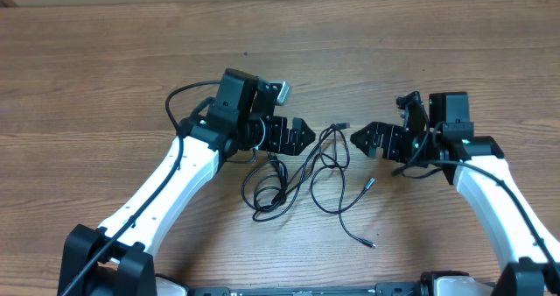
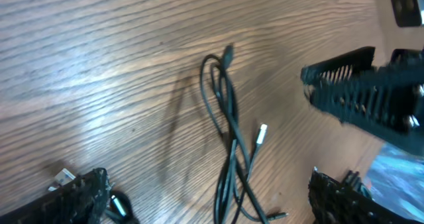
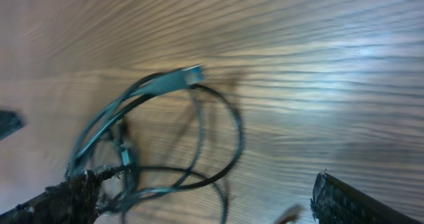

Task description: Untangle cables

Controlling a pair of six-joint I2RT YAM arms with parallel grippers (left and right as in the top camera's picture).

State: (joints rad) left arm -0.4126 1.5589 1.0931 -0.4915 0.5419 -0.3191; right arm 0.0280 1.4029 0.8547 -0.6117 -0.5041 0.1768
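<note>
Robot test bench, likely a lab, wood-grain table (image 1: pixel 105 59), white left arm (image 1: pixel 166 186) and right arm (image 1: pixel 499 200) at its edge

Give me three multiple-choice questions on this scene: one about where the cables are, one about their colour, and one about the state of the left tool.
1. Where do the cables lie, seen from overhead?
A. between the two tools
B. under the right arm's base
C. at the far edge of the wood

2. What colour are the cables?
A. red
B. black
C. yellow

3. How is the left tool?
A. shut on a plug
B. shut on nothing
C. open

Answers:
1 A: the overhead view shows the looped cables in the middle, between the left tool and the right tool.
2 B: every cord looks black in the overhead view.
3 C: the left wrist view shows its fingers wide apart, with nothing clamped between them.
</note>
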